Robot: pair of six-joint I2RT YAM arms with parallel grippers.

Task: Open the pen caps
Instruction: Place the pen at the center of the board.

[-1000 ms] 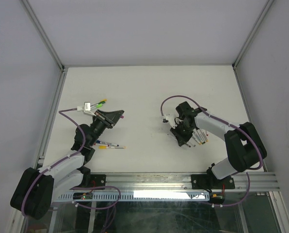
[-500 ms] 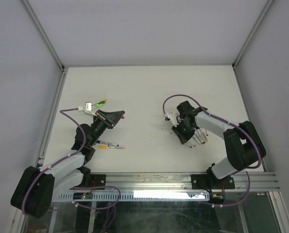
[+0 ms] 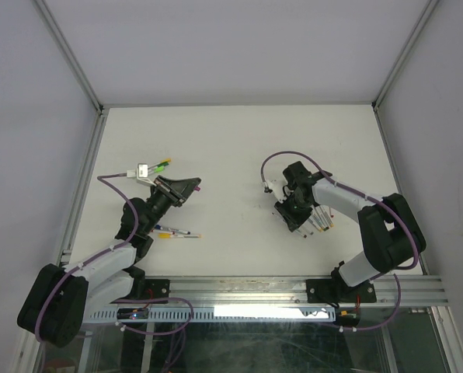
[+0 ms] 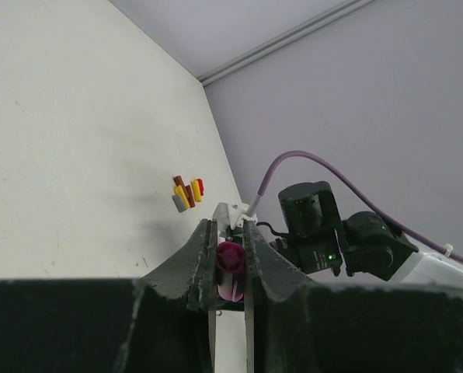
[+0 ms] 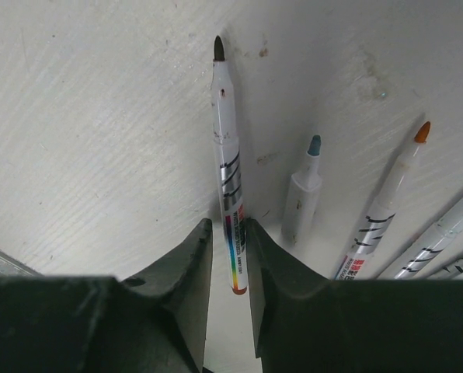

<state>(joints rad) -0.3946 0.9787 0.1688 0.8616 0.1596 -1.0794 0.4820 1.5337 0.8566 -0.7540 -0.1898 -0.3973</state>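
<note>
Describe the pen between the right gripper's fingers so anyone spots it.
On the right half of the table, find the right gripper. The uncapped pen lying between its fingers has a dark tip; the blue-tipped pen and orange-tipped pen lie beside it.

A matt white table [image 5: 99, 116], finely streaked and flecked with grey scuffs, carries an uncapped pen [image 5: 230, 194] whose smooth white plastic barrel has a faint sheen. The fingers [image 5: 181, 268] of the right gripper [image 5: 228, 229] are matt black plastic with a grainy face; the left gripper [image 4: 228, 229] holds a glossy magenta cap [image 4: 230, 256]. A purple cable [image 4: 301, 153] looks smooth-sheathed, and the rail [image 3: 255, 289] at the table's near edge is pale brushed metal.
</note>
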